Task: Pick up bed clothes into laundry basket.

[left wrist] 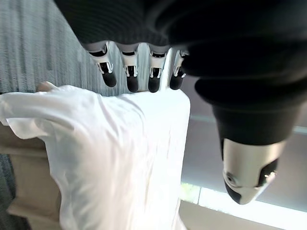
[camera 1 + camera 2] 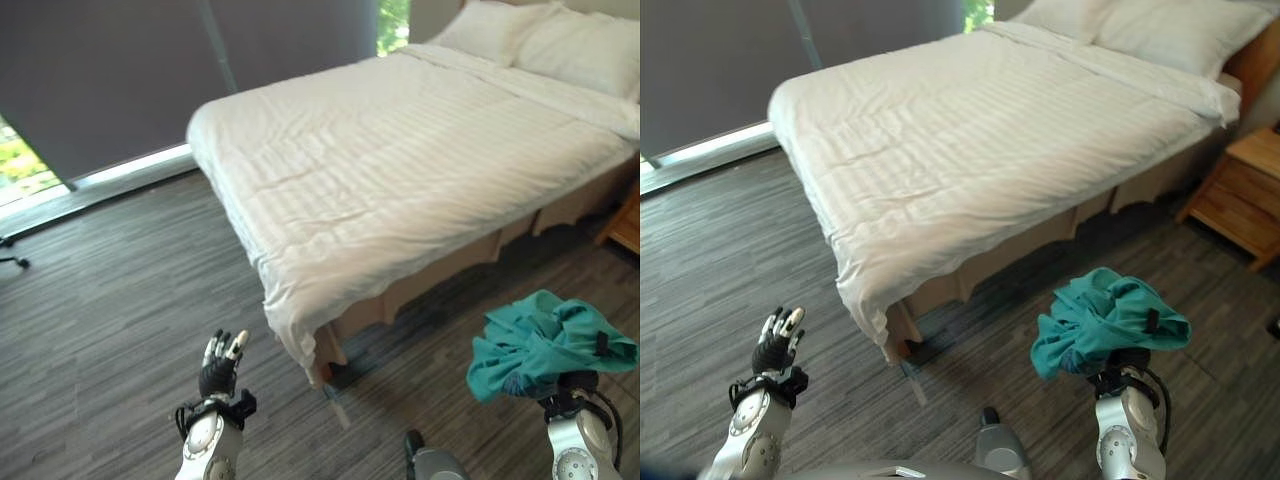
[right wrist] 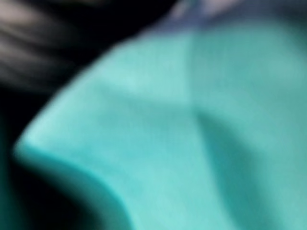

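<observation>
The teal garment is bunched into a loose bundle and sits on top of the right hand, raised off the floor near the foot corner of the bed but clear of it. In the right wrist view the teal cloth lies directly against the camera. The fingers of the right hand are buried under the folds, so it cannot be determined whether they are curled into the fabric or merely supporting it from below.

The left hand is raised beside the bed's near corner, fingers straight and relaxed, holding nothing. Its wrist view shows the fingers extended toward the overhanging white duvet without touching it.

The bed surface carries the smooth white duvet and two pillows at the head; no further loose clothing is apparent on it. A wooden nightstand stands beside the near side of the bed. The floor is dark wood plank.

Step in hand, as judged: carry phase. The garment is lifted and awaits transfer to the laundry basket.

Next move requires:
- locating the basket, which calls for turning the head or body;
- keeping the bundle level during travel, since trailing edges could slip;
- releasing only once above the basket opening.
</observation>
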